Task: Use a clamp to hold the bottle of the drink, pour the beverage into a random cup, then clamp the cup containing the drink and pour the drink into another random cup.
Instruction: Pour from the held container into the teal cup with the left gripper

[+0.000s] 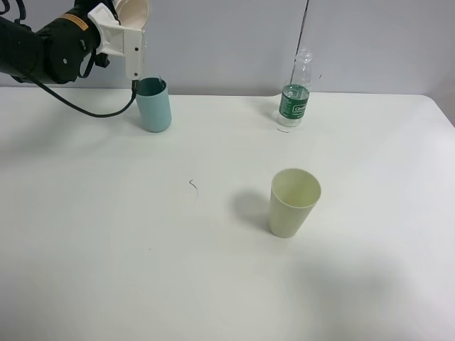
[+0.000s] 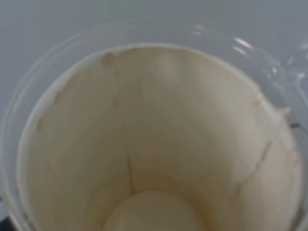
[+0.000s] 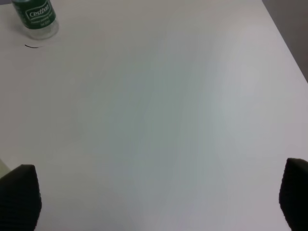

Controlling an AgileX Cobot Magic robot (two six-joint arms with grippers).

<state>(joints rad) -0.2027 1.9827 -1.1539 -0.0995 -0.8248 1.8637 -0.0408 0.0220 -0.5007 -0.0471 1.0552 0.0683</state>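
Far left, at about 10 o'clock of the white table (image 1: 106, 270): left gripper (image 1: 128, 32) raised above the back edge, jaws clamped on the blue-sleeved cup (image 1: 132, 13). Cup tipped, only its peach-beige mouth and clear rim showing in the high view; sleeve itself not visible. Left wrist view filled by the same cup's inside (image 2: 159, 144), beige wall stained and creased, clear rim around it; no liquid discernible there, though too blurred to be certain.

Directly below and just right of the gripper: teal cup (image 1: 153, 104), upright on the table near the back edge, at roughly 11 o'clock. One white finger (image 1: 133, 64) hanging down just beside its rim; touching or not, cannot tell. Black cable looping from the arm down past the cup's left side.

Centre: small dark curl mark (image 1: 193, 184) on the table surface.

Right of centre, about 4 o'clock from the middle: pale yellow-green cup (image 1: 292, 202), upright, well apart from the others.

Back right, at 1 o'clock: the bottle (image 1: 296, 98), upright, green label, uncapped as far as visible. Also seen in the right wrist view (image 3: 34, 18), lower part only.

Right gripper (image 3: 154, 202): not seen from above; in its own view, jaws spread wide, dark fingertips (image 3: 19, 197) at either edge, nothing between them but bare table.
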